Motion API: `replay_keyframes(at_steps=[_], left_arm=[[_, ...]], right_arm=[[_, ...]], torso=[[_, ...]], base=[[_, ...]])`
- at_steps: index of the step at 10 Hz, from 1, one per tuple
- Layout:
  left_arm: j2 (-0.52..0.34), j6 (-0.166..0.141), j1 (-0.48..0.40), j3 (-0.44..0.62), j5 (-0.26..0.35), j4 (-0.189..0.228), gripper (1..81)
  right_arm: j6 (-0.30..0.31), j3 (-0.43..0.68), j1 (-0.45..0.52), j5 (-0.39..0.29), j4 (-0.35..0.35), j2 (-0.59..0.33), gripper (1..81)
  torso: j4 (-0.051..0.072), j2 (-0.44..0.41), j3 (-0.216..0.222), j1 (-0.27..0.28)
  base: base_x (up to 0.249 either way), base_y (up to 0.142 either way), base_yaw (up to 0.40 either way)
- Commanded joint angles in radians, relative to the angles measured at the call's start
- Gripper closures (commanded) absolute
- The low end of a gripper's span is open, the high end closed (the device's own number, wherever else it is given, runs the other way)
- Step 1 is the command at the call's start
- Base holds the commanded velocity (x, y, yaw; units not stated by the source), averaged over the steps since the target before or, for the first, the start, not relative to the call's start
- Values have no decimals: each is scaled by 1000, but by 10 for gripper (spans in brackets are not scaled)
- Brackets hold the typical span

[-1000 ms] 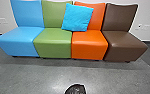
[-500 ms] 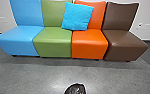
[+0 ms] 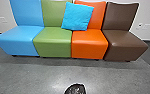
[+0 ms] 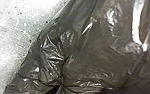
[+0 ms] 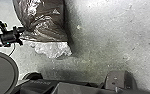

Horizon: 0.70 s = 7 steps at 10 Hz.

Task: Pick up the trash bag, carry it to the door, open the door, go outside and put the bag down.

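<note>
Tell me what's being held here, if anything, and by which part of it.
The dark trash bag looks to be held by the left gripper, at the bunched plastic on its side, where the folds draw together.

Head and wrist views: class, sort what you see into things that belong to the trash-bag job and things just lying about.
Job:
- dark trash bag
- left gripper, at the bag

Just about:
- turquoise cushion
- blue seat
- green seat
- orange seat
- brown seat
</note>
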Motion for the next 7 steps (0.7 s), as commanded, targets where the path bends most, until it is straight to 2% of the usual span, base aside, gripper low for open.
replay_keyframes(at_steps=[1, 3, 4, 5, 6, 7], left_arm=[[5, 0, -75, 7, 71, -8, 10], [5, 0, -75, 7, 71, -8, 10], [5, 0, -75, 7, 71, -8, 10], [5, 2, -75, 7, 71, -6, 10], [5, 5, -75, 7, 70, -6, 10], [5, 8, -73, 7, 71, -6, 10]], right_arm=[[4, 25, 71, -70, 24, -50, 10], [4, 23, 71, -70, 24, -50, 10], [4, 23, 71, -70, 24, -50, 10], [4, 23, 71, -70, 24, -50, 10], [4, 23, 71, -70, 24, -50, 10], [4, 23, 71, -70, 24, -50, 10]], torso=[[0, -100, 0, 64], [0, -133, 0, 85], [0, -67, 0, 41], [0, -96, -33, 59], [0, -106, -87, 64], [0, -114, -9, 67]], base=[[0, 0, 0], [0, 0, 0], [0, 0, 0], [0, 0, 0], [0, 0, 0], [0, 0, 0]])
